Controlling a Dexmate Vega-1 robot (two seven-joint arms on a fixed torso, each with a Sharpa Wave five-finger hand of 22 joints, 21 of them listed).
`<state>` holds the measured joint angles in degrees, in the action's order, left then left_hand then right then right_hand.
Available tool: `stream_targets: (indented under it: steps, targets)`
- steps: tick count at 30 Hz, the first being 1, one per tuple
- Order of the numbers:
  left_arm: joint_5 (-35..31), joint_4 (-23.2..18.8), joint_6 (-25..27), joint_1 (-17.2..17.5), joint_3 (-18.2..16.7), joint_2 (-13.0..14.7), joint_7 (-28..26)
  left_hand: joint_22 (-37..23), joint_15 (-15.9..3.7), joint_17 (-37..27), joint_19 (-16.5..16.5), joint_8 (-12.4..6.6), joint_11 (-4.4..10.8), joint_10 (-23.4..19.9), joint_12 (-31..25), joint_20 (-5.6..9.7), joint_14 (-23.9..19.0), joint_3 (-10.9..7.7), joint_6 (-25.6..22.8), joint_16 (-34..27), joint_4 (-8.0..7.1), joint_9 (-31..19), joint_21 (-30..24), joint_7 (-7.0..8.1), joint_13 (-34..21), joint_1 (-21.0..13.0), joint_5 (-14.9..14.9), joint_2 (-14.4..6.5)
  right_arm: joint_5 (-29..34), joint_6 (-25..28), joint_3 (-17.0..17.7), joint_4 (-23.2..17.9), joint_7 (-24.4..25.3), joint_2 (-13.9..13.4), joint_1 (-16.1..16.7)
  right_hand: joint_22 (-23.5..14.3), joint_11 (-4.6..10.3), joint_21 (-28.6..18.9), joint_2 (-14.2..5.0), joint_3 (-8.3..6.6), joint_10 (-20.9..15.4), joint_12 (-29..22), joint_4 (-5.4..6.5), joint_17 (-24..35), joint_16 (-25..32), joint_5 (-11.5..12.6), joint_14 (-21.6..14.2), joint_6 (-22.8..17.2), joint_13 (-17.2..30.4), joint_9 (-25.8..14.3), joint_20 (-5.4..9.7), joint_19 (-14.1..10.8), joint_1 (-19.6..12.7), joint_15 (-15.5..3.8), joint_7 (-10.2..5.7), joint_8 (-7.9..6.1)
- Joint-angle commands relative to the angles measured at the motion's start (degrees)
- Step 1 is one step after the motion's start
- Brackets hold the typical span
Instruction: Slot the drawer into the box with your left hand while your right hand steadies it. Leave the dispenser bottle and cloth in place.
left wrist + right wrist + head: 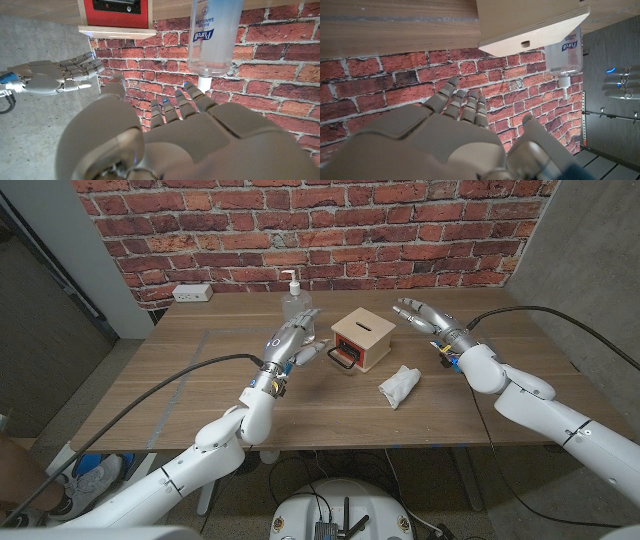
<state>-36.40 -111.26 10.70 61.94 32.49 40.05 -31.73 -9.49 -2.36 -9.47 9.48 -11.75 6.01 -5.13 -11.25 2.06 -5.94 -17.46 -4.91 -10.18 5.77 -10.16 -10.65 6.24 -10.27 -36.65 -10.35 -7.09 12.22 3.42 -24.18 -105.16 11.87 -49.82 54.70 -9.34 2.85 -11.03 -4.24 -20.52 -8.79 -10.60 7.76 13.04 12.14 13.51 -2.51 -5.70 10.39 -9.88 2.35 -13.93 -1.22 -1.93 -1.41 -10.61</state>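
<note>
Left hand [292,338]: fingers extended and spread, holding nothing, raised just left of the box [361,340]. Right hand [420,314]: fingers extended and apart, holding nothing, raised to the right of the box. The box stands mid-table toward the far edge, its red drawer [116,12] seated in its front. Bottle [294,302]: behind the left hand; label reads "Purell hand sanitizer". Cloth [399,386]: right of the box, nearer the front edge.

Left hand [291,340] and right hand [420,314] hover, fingers spread, holding nothing.
</note>
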Motion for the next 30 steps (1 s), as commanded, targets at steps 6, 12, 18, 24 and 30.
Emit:
stream_targets:
  steps: [6,12,18,24,30]
  targets:
    - [16.66,1.62,-6.44,4.43,-6.58,-1.23,-2.66,-0.04,-1.42,-0.10,0.96,0.18,-1.14,-0.02,0.16,6.29,0.03,-0.55,-0.20,0.20,-0.01,-0.14,-0.31,-1.19,-0.21,0.59,0.05,-0.58,-9.95,-2.11,1.07,4.43,1.25,3.64,0.19,-0.12,-0.68,0.10,-1.00,0.30,0.59,-0.02,-0.14,0.17,0.07,-0.26,-0.03,1.13,0.05,-0.12,1.44,-0.13,0.07,-2.03,0.02,0.37]
    - [20.39,3.15,-9.38,4.53,-7.69,-1.66,-2.37,-0.04,-1.14,-0.16,0.91,0.29,-1.65,0.35,0.30,6.43,0.39,-0.55,-0.23,0.29,-0.19,-0.13,-0.23,-1.80,-0.20,1.24,0.10,-0.85,-12.66,-2.71,1.16,5.89,1.62,4.73,-0.19,-0.13,-0.70,0.18,-1.00,0.38,0.92,0.06,-0.07,0.20,-0.05,-0.27,0.33,1.54,0.05,-0.11,1.38,-0.08,0.19,-1.77,0.46,0.42]
    - [23.57,4.66,-11.88,4.53,-8.49,-1.98,-1.64,-0.04,-0.82,-0.17,0.75,0.40,-2.14,0.83,0.44,6.52,0.77,-0.46,-0.39,0.35,-0.34,-0.10,-0.10,-3.15,-0.18,2.23,0.18,-0.95,-14.71,-3.41,1.12,7.18,2.12,5.68,-0.58,-0.13,-0.95,0.23,-0.95,0.50,0.89,0.01,0.00,0.24,0.01,-0.28,0.30,1.39,0.05,-0.10,1.33,-0.06,0.31,-1.74,0.70,0.29]
    - [27.64,6.45,-14.78,4.86,-9.79,-2.75,-1.19,-0.04,-0.31,-0.18,0.29,0.45,-2.45,1.31,0.56,6.56,1.15,-0.32,-0.64,0.39,-0.49,-0.08,0.09,-3.90,-0.16,3.10,0.24,-0.92,-18.05,-5.27,1.34,9.13,2.24,7.31,-0.72,-0.14,-1.06,0.21,-0.89,0.60,0.69,-0.10,0.06,0.27,0.12,-0.28,0.09,1.26,0.05,-0.09,1.37,-0.17,0.40,-1.69,0.91,0.20]
    - [31.94,8.43,-17.59,4.83,-10.92,-3.35,0.27,-0.03,0.14,-0.12,-0.03,0.65,-3.01,1.72,0.64,6.46,1.45,-0.24,-0.44,0.44,-0.42,-0.06,0.19,-4.44,-0.13,3.66,0.23,-0.83,-21.06,-7.94,1.34,11.80,2.38,9.31,-1.07,-0.13,-1.24,0.14,-0.87,0.72,0.36,-0.24,0.14,0.29,0.22,-0.26,-0.12,0.94,0.06,-0.08,1.43,-0.50,0.49,-1.61,1.04,0.04]
